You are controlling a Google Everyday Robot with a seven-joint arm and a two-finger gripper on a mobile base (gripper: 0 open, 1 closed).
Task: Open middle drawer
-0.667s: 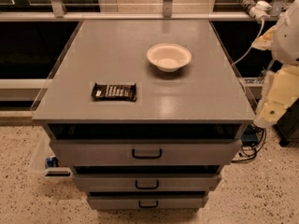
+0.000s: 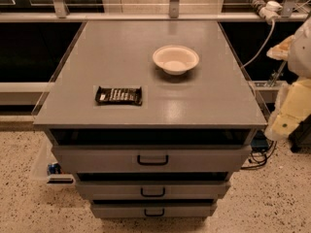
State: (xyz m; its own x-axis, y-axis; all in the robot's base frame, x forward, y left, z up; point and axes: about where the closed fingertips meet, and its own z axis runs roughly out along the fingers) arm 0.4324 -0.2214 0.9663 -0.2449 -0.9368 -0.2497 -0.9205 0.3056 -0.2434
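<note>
The grey cabinet has three flat drawer fronts, one below the other, each with a small black loop handle. The middle drawer (image 2: 152, 190) is the mid-sized front, with its handle at its centre and a dark gap above it. The widest front (image 2: 151, 158) is above it and the narrowest front (image 2: 153, 210) below. My gripper (image 2: 279, 128) hangs at the end of the cream arm, off the cabinet's right side well above the height of the top's front edge. It is well to the right of the drawer handles and touches nothing.
On the cabinet top (image 2: 204, 96) lie a white bowl (image 2: 175, 58) at the back right and a dark snack bar (image 2: 119, 95) at the front left. Cables (image 2: 257, 157) run along the floor at the right. A clear bin (image 2: 48, 169) sits at the lower left.
</note>
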